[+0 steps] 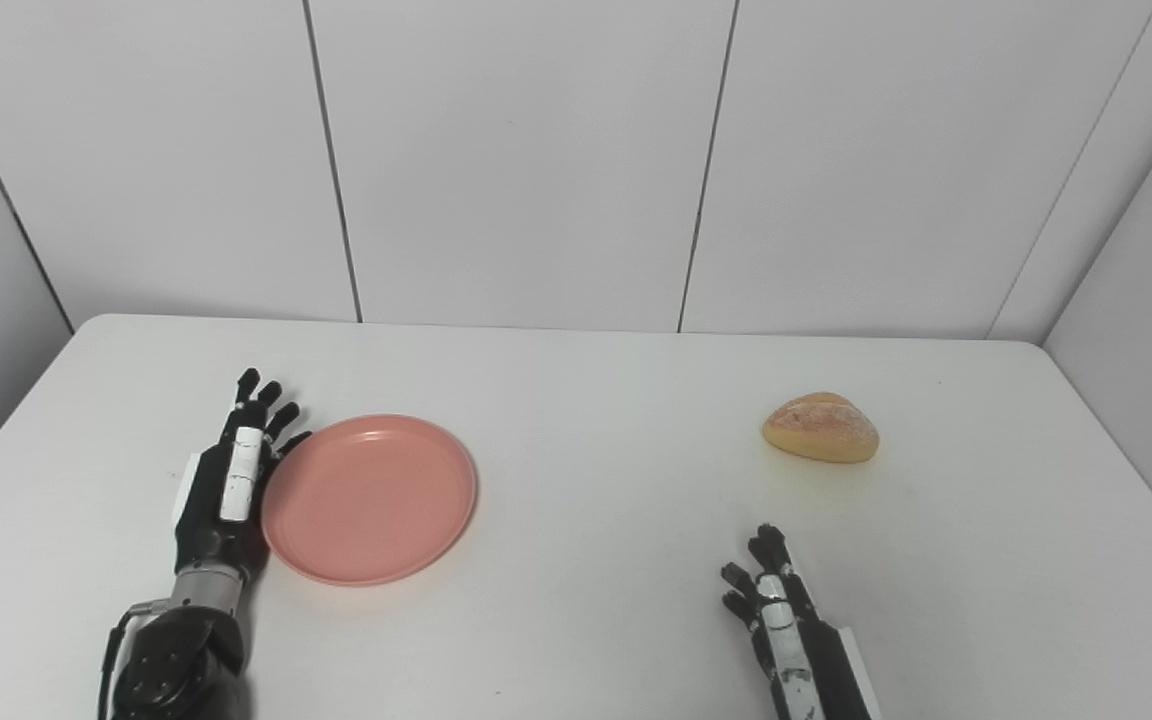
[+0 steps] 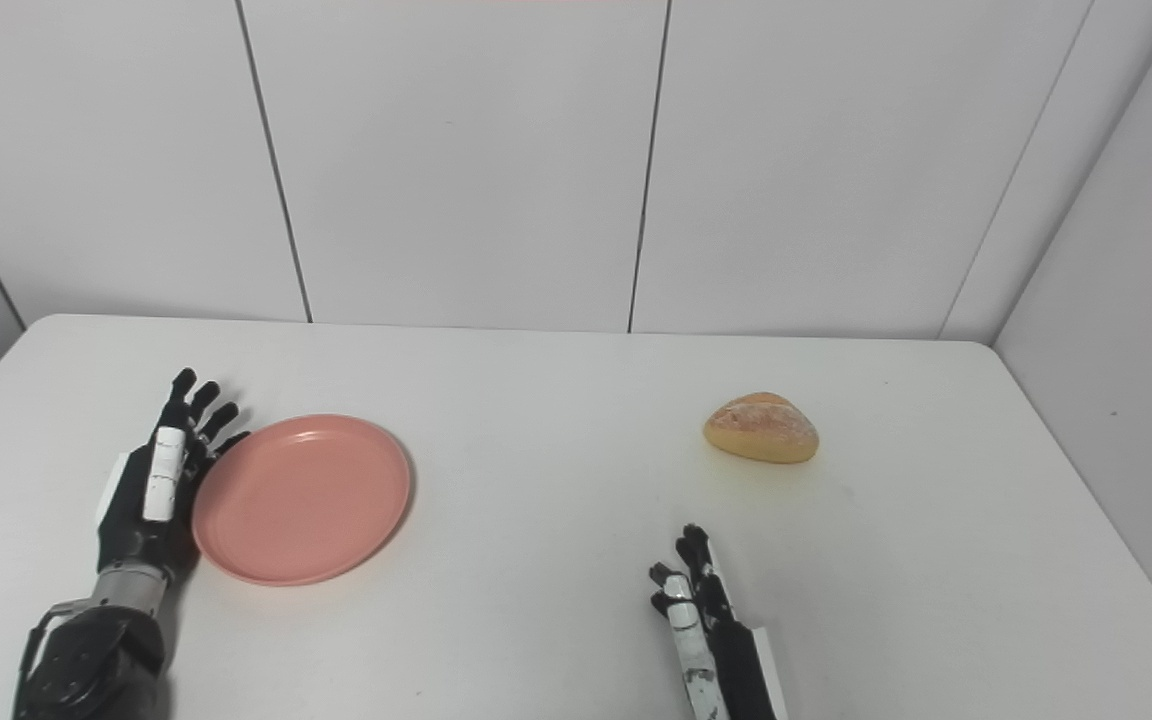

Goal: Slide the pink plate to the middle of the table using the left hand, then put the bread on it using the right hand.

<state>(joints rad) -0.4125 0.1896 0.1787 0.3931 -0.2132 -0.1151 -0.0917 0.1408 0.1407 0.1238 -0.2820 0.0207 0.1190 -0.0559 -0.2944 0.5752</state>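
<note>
White panelled walls behind, a white surface in front. The pink plate lies on the left side, the left hand flat against its left rim, fingers stretched out, gripping nothing. The bread sits well off to the right. The right hand waits near the front edge, fingers extended, empty.

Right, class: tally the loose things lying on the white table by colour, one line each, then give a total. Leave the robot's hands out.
Pink: 1, the plate
Golden-brown: 1, the bread
Total: 2 things on the table
</note>
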